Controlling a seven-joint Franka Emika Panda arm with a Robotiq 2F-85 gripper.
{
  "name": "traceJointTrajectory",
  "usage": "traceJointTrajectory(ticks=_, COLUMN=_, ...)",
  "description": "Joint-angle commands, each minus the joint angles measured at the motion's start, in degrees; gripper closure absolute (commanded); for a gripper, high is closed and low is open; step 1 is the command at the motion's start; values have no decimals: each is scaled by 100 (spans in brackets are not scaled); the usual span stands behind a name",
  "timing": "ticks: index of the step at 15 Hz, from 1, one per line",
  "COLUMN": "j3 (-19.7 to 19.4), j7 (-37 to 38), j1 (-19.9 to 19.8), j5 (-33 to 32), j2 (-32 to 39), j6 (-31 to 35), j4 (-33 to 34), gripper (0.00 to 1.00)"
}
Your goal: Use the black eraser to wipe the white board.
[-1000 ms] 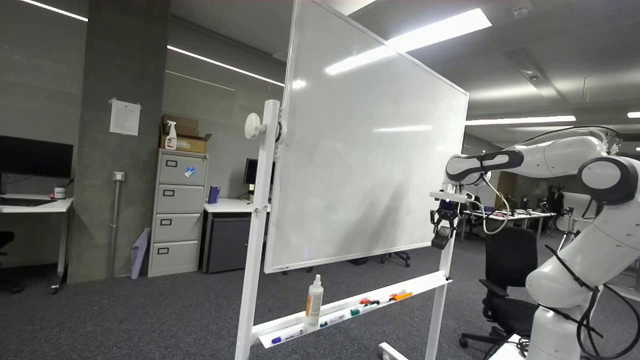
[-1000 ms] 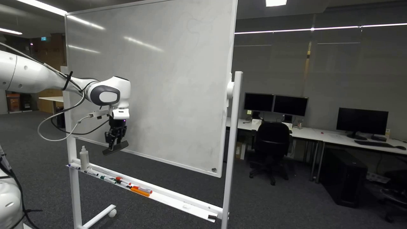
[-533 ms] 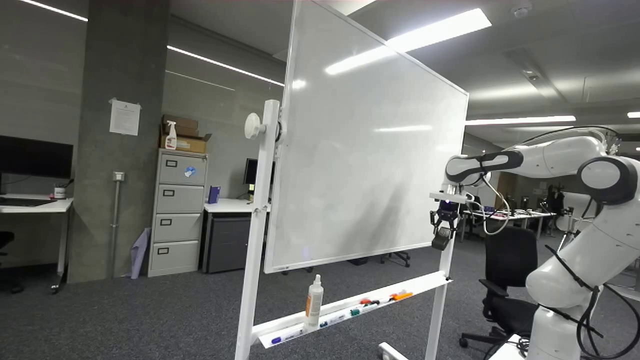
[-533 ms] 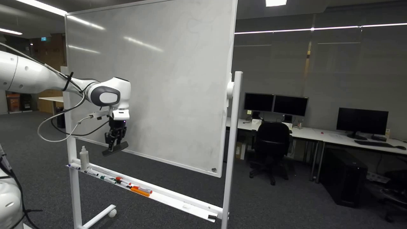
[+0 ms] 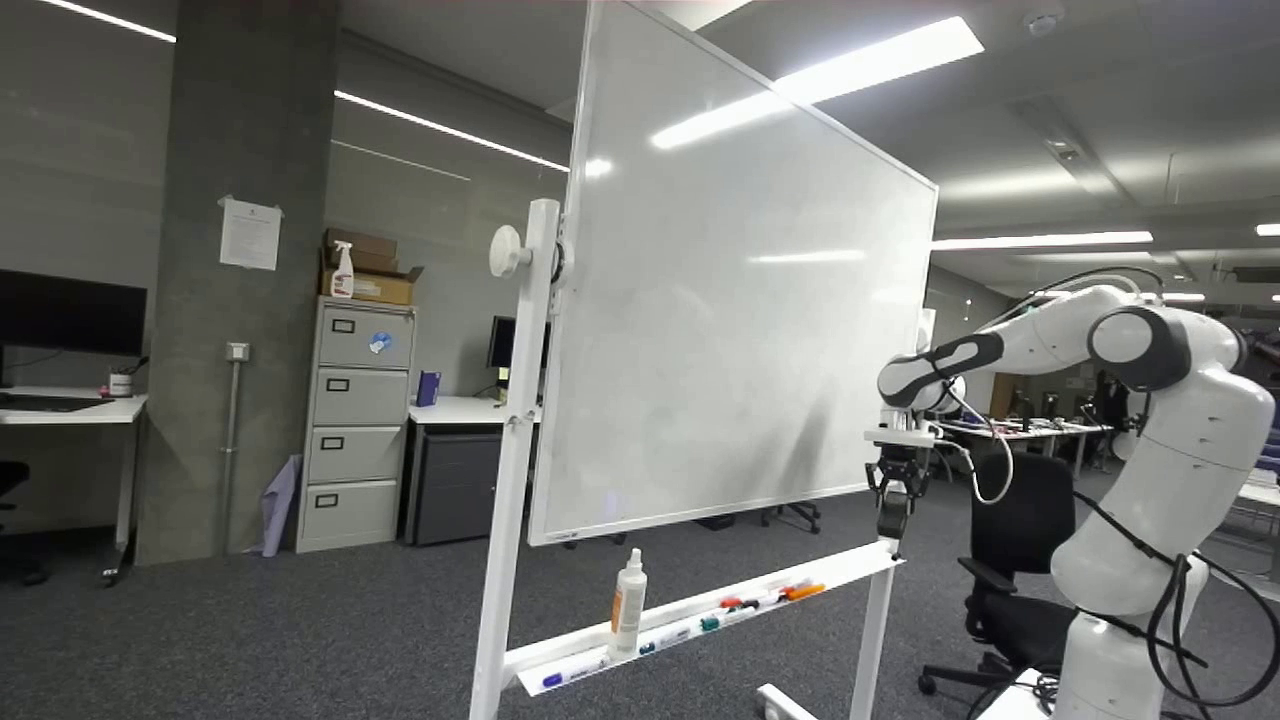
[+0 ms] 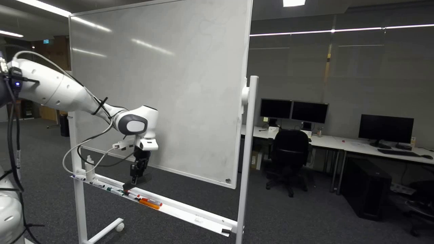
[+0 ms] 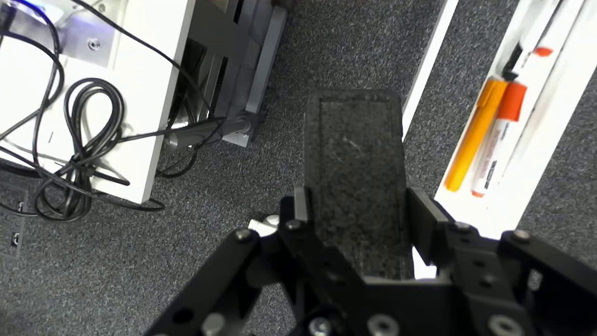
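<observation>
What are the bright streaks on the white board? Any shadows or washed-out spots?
In both exterior views, ceiling lights seem mirrored on the white board; in an exterior view, dark patches low on it look like shadow; in the wrist view, the tray is washed out nearly white.

The board (image 5: pixel 710 310) is smooth and glossy, streaked with reflections. Below it, the bottle (image 5: pixel 628 605) and markers (image 7: pixel 475 135) look like smooth plastic, the carpet (image 7: pixel 140 252) rough and matt. The eraser (image 7: pixel 358 172) looks matt and scuffed.
</observation>
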Motion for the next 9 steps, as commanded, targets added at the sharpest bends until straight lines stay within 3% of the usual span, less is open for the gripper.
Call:
traceJointTrajectory(ticks=1, j3=-378, j7=-200, j1=-125, j5=-3, j2=1279, j6=511, j4=582, gripper=70)
traceJointTrajectory(ticks=4, j3=-627, j7=-162, j1=-96, j5=455, j2=2073, j6=988, j4=958, gripper=70)
traceJointTrajectory(ticks=9, j3=-712, j7=-322, j1=-130, j5=1406, j2=3007, j6=1728, j4=1535, gripper=70)
